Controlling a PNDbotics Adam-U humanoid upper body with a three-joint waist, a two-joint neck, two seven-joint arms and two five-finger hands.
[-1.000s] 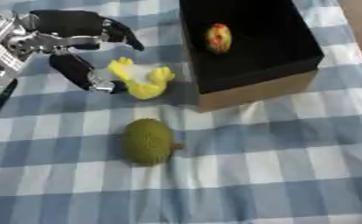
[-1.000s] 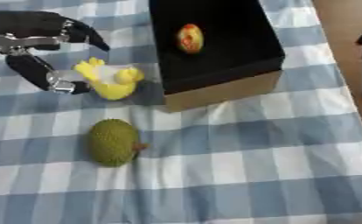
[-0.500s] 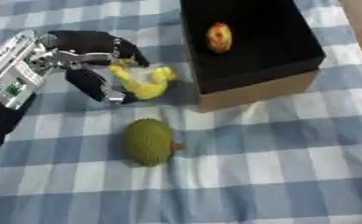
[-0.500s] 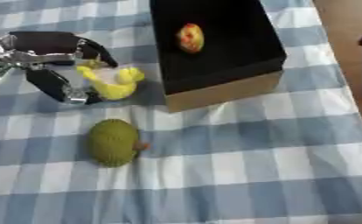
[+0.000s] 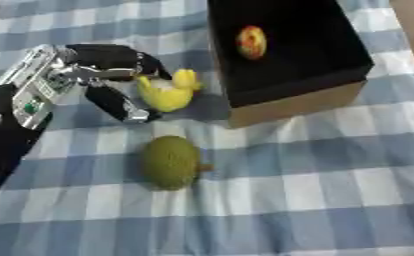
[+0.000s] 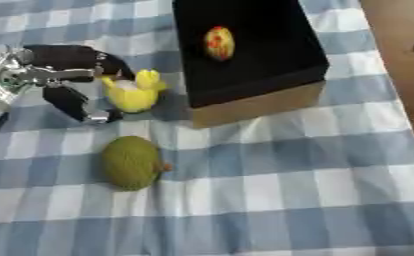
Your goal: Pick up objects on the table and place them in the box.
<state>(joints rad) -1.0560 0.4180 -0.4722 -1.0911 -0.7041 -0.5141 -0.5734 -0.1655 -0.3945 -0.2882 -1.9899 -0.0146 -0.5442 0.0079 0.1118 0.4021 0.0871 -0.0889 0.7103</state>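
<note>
Since a second ago your left robot hand (image 5: 105,80) has dropped beside the yellow toy (image 5: 168,92) at upper left, fingers spread around but not clamped, so close them, then lift toward the box (image 5: 291,102).

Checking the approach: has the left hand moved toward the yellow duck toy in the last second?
Yes. The left hand has come down, and its curled fingers and thumb now flank the yellow duck toy.
</note>
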